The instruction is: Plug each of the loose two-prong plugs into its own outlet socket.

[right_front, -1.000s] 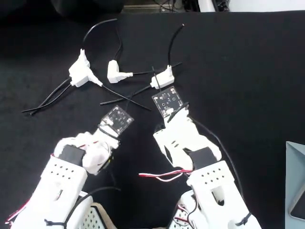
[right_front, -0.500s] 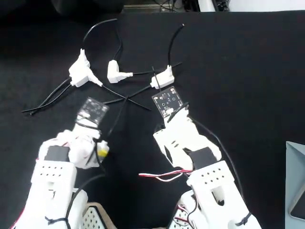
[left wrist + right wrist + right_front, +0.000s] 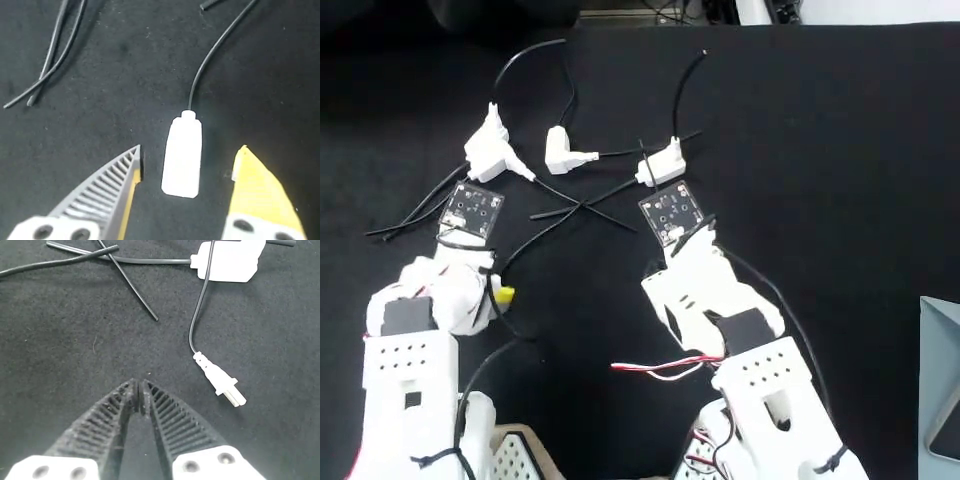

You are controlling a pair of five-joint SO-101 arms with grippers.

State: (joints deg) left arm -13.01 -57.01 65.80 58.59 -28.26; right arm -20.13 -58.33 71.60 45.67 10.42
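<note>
My left pincer (image 3: pixel 190 150): spread astride a connector (image 3: pixel 182 157), desk's (image 3: pixel 840 150) 10 o'clock.
My right pincer (image 3: pixel 137 390): pressed together, empty.
Undone: plug (image 3: pixel 220 382) lies loose, I judge.

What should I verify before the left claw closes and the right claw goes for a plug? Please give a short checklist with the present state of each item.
1. Left claw is open: ok.
2. White corded block lies between its fingers and touches neither: ok.
3. Whether that block's near end has prongs or slots: cannot tell.
4. The block's thin cord runs away from the claw, clear of both fingers: ok.
5. Right claw is open for a grasp: not ok, it is shut and empty.
6. Two-prong plug lies loose on the black cloth beside the right claw, with its prongs visible: ok.
</note>
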